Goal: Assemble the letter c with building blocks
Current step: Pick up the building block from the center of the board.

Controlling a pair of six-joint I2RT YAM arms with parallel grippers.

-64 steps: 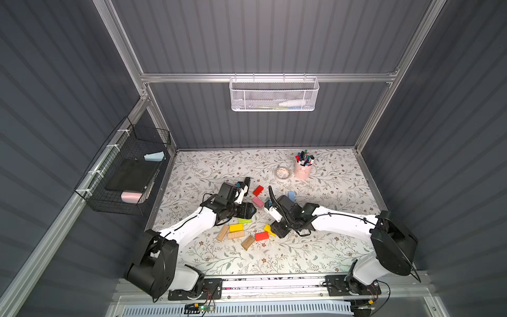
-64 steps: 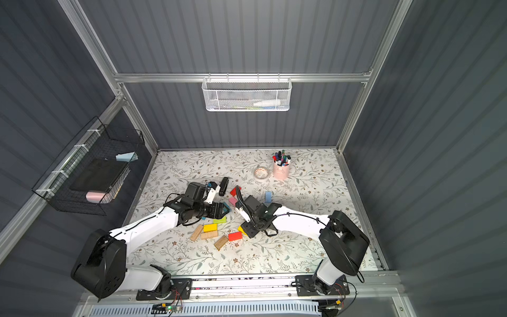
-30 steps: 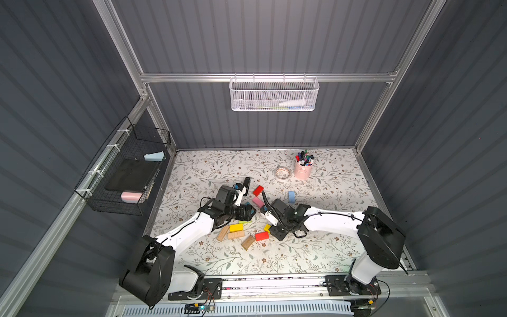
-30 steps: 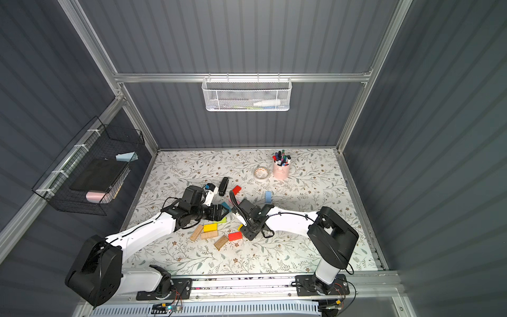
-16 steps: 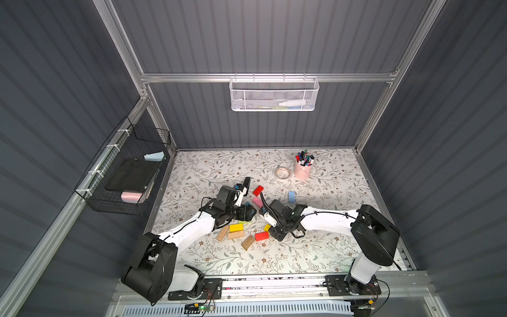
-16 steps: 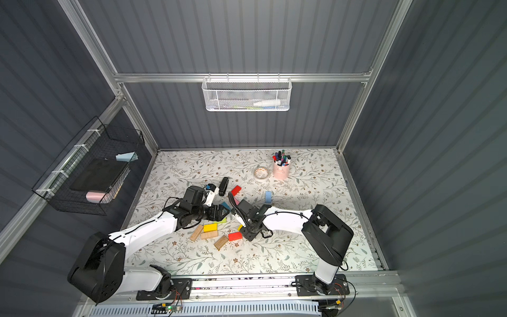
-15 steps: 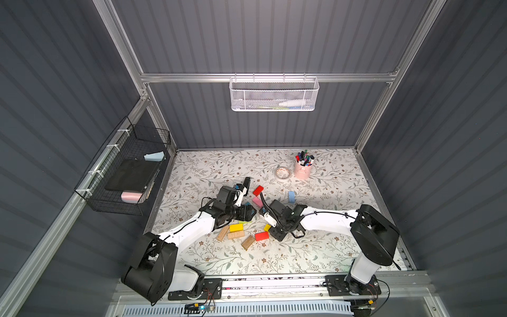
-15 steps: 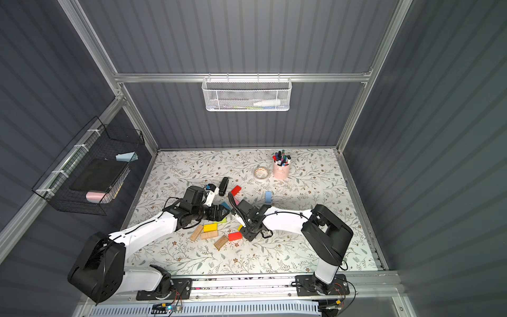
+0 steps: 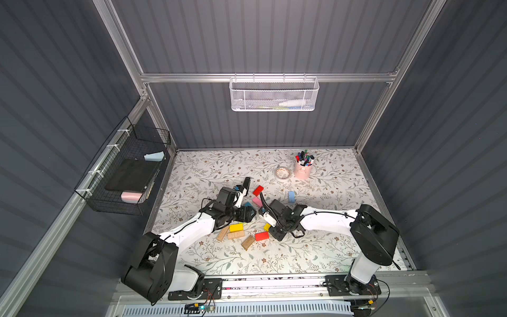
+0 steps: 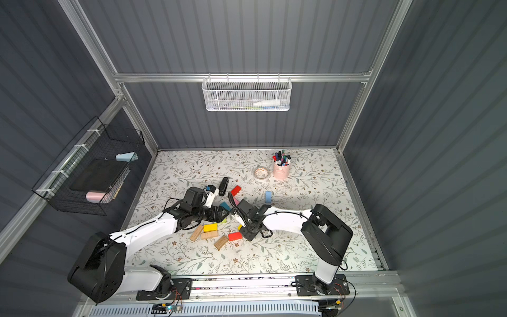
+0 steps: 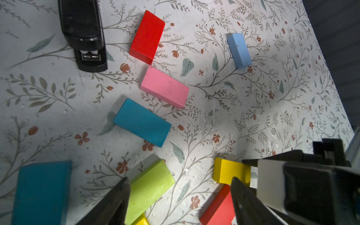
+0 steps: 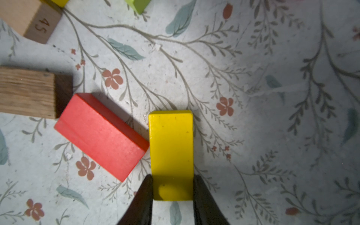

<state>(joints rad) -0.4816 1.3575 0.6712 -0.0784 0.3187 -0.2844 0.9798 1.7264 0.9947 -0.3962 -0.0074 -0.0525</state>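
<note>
Wood block [image 12: 29, 19] stamped 45, yellow block [image 12: 171, 146] pinched

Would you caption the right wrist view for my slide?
Right tool closed on a yellow block, beside a red block.

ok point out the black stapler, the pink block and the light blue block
black stapler [image 11: 81, 33]: left wrist view, top cover
pink wooden block [image 11: 164, 86]: left wrist view, top face
light blue wooden block [image 11: 238, 48]: left wrist view, top face
</note>
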